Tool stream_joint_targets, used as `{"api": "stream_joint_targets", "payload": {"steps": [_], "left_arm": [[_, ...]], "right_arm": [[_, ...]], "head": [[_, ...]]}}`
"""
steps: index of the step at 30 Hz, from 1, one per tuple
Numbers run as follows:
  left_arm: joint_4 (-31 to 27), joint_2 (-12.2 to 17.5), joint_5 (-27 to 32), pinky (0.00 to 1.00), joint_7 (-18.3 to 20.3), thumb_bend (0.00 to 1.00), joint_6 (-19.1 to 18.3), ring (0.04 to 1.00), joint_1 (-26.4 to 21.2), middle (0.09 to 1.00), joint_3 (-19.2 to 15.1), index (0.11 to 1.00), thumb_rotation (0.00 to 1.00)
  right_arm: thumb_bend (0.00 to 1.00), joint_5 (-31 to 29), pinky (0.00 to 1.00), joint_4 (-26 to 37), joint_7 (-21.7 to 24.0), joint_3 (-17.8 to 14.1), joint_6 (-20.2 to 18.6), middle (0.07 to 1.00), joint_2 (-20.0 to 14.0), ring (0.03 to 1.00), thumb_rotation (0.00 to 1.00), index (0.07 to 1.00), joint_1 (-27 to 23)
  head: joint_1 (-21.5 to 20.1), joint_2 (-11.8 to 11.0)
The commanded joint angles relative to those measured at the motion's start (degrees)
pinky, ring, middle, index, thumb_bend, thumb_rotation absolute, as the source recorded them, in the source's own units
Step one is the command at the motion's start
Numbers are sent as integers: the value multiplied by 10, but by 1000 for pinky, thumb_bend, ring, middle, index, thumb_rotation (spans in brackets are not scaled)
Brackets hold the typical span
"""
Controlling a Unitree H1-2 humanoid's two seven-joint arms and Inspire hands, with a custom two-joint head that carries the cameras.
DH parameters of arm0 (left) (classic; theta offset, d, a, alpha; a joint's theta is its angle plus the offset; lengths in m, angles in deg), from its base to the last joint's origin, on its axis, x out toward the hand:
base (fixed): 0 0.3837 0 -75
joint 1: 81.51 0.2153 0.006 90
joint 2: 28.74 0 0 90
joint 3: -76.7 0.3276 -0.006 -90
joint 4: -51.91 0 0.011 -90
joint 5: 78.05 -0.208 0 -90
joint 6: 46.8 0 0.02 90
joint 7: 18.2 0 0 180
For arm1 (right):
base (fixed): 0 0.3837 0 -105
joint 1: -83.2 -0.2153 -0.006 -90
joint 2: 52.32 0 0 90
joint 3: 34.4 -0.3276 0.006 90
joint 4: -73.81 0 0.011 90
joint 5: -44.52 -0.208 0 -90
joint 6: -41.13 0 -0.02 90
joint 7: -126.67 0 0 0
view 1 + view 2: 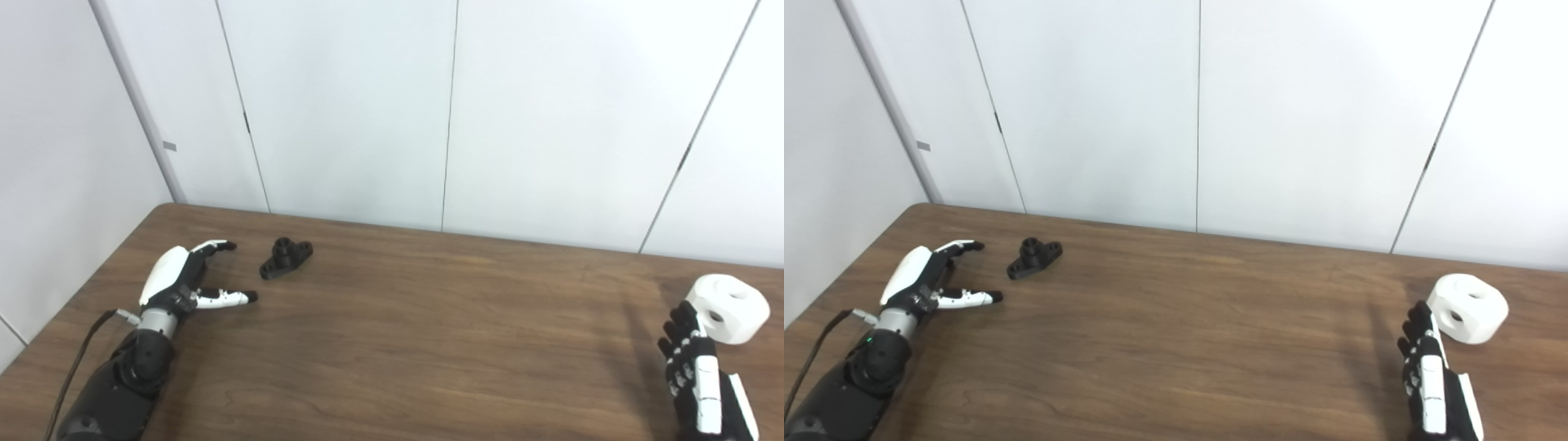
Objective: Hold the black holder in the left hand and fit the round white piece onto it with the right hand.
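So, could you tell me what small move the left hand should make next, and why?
Probably ease the left hand forward to the black holder and close on it. The hand is open, just short of the holder, which lies untouched on the table; the right hand waits beside the round white piece.

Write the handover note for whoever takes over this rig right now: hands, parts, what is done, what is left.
Left hand: open, holding nothing, low over the table just left of the black holder, not touching it.
Right hand: open, holding nothing, beside the round white piece, on its near left side.
Both parts lie on the table, far apart: holder far left, white piece far right.
Done: nothing grasped, nothing fitted.
Left: take the holder in the left hand, pick up the white piece with the right, fit it on.
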Motion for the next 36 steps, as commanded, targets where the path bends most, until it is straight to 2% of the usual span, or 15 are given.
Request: {"api": "stream_joint_targets", "payload": {"steps": [1,4,7,10,12,20,27,33,36], "left_arm": [[8,14,-8,824,13,957,4,867,-13,851,12,791,282],[6,14,-15,820,19,947,-9,872,-18,850,25,790,323],[22,15,-23,820,18,953,-2,877,-28,842,37,789,426],[35,18,-33,848,17,956,2,888,-38,836,52,792,492],[43,18,-34,850,18,956,5,890,-45,834,59,794,502],[57,12,-33,817,24,967,7,871,-60,829,70,789,451],[76,10,-31,790,22,953,26,849,-73,824,77,781,399],[89,10,-26,790,29,972,27,848,-82,820,79,780,405],[94,12,-34,780,25,973,35,843,-84,815,87,774,384]], "right_arm": [[402,-2,1000,17,3,-1,1,1000,-2,1000,1000,1000,-2],[414,3,1000,22,1,0,0,1000,0,1000,1000,1000,-2],[407,1,1000,30,0,1,-5,1000,4,1000,1000,1000,-1],[402,0,1000,40,-2,0,-9,1000,8,1000,1000,1000,1],[399,-1,1000,46,-2,0,-12,1000,10,1000,1000,1000,2],[404,2,1000,66,-6,-1,-28,1000,18,1000,1000,1000,6],[422,6,1000,70,-5,2,-23,1000,20,1000,1000,1000,10],[393,4,1000,101,-9,1,-47,1000,23,1000,1000,1000,16],[401,3,1000,104,-7,1,-45,1000,22,1000,1000,1000,15]], "head": [[-1,2],[-4,5],[-8,6],[-11,9],[-12,10],[-15,10],[-18,12],[-22,16],[-24,18]]}}
